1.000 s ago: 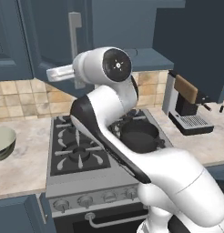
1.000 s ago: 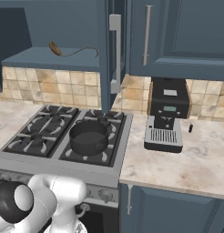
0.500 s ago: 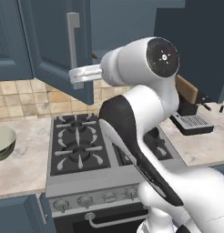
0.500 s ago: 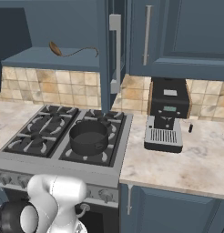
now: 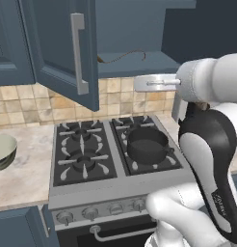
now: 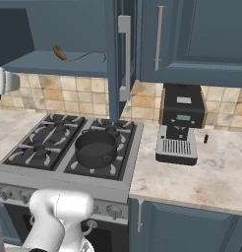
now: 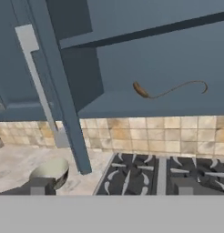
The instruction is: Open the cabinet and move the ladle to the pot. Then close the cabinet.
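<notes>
Looking along my gripper, I see the cabinet standing open ahead of it, both doors swung out. The ladle lies on the cabinet's shelf, above and ahead of the tool and slightly to its right in the hand view, with its copper bowl pointing toward the left door and the thin handle curling away to the right. From the left base view, my gripper hangs in the air just below the shelf's front edge, out in front of the backsplash and well apart from the ladle. I cannot tell whether its fingers are spread or pressed together. The pot sits on the stove's right-hand burners, below the tool. A pale bowl rests on the counter far off to the tool's left.
</notes>
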You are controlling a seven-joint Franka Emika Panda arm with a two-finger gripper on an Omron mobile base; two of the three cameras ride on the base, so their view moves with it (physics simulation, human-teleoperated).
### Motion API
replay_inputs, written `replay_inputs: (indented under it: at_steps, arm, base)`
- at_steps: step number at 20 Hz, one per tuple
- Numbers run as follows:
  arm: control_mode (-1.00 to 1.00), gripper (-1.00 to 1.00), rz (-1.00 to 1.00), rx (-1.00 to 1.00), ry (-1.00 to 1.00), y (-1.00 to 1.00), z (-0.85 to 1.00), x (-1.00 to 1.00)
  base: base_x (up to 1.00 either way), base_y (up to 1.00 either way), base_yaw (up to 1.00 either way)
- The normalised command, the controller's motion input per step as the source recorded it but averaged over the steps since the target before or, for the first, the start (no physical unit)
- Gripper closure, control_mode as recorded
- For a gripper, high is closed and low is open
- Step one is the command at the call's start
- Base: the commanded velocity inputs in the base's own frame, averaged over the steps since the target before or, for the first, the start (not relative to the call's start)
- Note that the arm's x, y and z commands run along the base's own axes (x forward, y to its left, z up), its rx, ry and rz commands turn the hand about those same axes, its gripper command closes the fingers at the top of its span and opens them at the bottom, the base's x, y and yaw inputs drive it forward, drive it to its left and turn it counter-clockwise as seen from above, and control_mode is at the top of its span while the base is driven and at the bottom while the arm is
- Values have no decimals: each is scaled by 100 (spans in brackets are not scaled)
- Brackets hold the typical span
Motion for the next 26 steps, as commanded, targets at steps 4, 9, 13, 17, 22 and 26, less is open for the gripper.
replay_inputs:
  at_steps: [4, 9, 13, 17, 22, 26]
  arm:
    - [-100, -100, 8, 24, 5, -59, 0, 71]
    - [-100, -100, 9, 23, 6, -24, -1, 75]
    - [-100, -100, 7, 12, 7, 22, -9, 54]
    - [-100, -100, 4, 2, 8, 69, -6, 39]
    - [-100, -100, 2, 0, 9, 77, 0, 49]
    - [-100, -100, 2, 0, 12, 61, 0, 57]
  base:
    - [0, 0, 0]
    - [0, 0, 0]
    - [0, 0, 0]
    - [0, 0, 0]
    - [0, 0, 0]
    - [0, 0, 0]
